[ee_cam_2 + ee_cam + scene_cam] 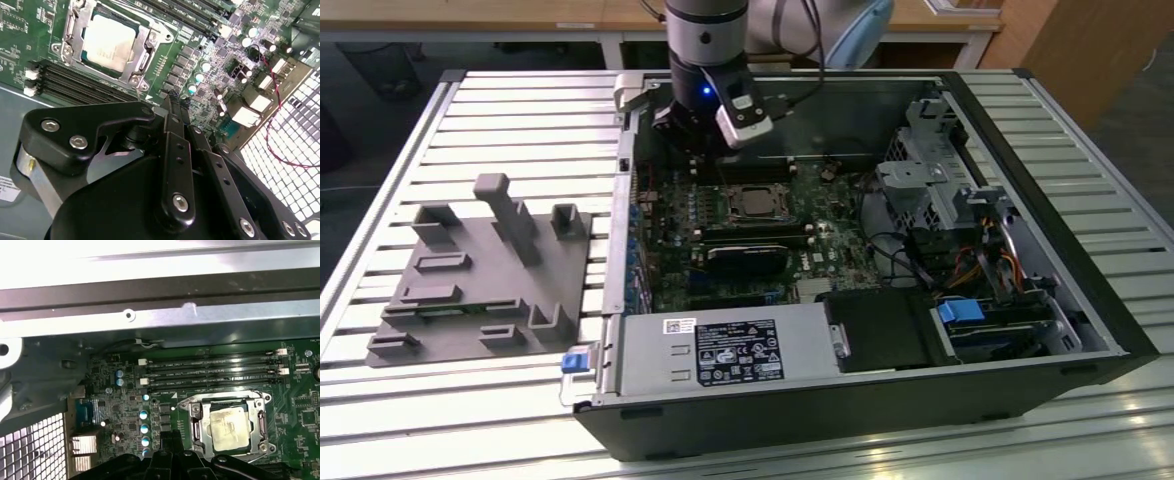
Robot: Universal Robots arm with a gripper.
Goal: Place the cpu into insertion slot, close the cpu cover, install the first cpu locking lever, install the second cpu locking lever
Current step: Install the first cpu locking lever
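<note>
Gripper (176, 101) hovers above green circuit board (720, 215) inside open computer case (1014, 150), near case's far wall, beside chip socket. Fingers pressed together, holding nothing. Chip (109, 42) sits in socket (229, 426), silvery top exposed. Metal cover frame (145, 45) lies flat around chip. Memory slots (215, 372) run beside socket.

A: The exterior view looks down steeply from in front of the open case (881, 400), taking in most of the table (454, 110).

B: Both wrist views sit close above the board (30, 20), one looking past the gripper (175, 102). All three share the cpu (750, 204) (108, 43) (229, 426).
</note>
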